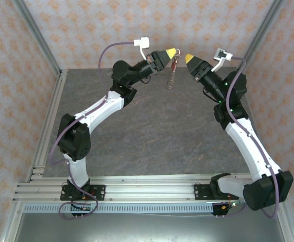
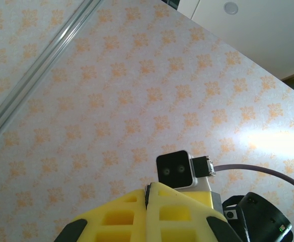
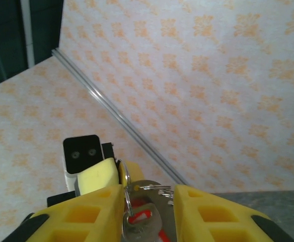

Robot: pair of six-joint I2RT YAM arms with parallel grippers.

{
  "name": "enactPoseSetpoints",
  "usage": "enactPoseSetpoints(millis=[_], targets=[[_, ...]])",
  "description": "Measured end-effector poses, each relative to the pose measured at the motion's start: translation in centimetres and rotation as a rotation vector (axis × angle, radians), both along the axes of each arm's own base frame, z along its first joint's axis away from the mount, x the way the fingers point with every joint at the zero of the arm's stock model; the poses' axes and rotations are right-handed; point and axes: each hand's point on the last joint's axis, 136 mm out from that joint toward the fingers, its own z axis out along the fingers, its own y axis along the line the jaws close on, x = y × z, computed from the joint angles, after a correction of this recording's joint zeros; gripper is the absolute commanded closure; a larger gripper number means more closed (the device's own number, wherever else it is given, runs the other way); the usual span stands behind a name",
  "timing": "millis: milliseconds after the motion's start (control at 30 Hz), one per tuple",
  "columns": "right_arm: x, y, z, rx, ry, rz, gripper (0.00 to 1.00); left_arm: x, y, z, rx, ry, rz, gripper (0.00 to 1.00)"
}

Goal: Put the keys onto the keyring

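Observation:
My left gripper (image 1: pixel 172 52) is raised at the back of the table, shut on the keyring (image 1: pixel 174 61), a thin metal loop. The keys (image 1: pixel 172 74) dangle below it. In the left wrist view a sliver of metal is pinched between the closed yellow fingers (image 2: pixel 122 217). My right gripper (image 1: pixel 189 58) hovers just right of the bunch, open, its tip a short way from it. In the right wrist view the keyring (image 3: pixel 127 181) and silver keys (image 3: pixel 148 228) with a red piece (image 3: pixel 137 220) appear between my parted fingers (image 3: pixel 212 217), with the left gripper (image 3: pixel 97 176) behind them.
The dark grey table top (image 1: pixel 152 131) lies well below both grippers. Patterned walls with aluminium posts (image 1: pixel 36 35) enclose the back and sides. An aluminium rail (image 1: pixel 137 191) runs along the near edge by the arm bases.

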Motion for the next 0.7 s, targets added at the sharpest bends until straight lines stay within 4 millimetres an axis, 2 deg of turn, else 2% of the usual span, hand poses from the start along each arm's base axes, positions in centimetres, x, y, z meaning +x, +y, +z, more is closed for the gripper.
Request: enactPoseSetpoints(millis=[267, 500, 700], targets=[[1.0, 1.8, -0.2, 0.053, 0.006, 0.119, 0.73, -0.1, 0.0, 0.1, -0.005, 0.000, -0.003, 1.00], [0.4, 2.3, 0.5, 0.083, -0.014, 0.177, 0.74, -0.1, 0.1, 0.1, -0.006, 0.001, -0.004, 1.00], [0.3, 3.2, 0.8, 0.091, -0.019, 0.212, 0.79, -0.1, 0.1, 0.1, -0.010, 0.008, -0.009, 1.00]])
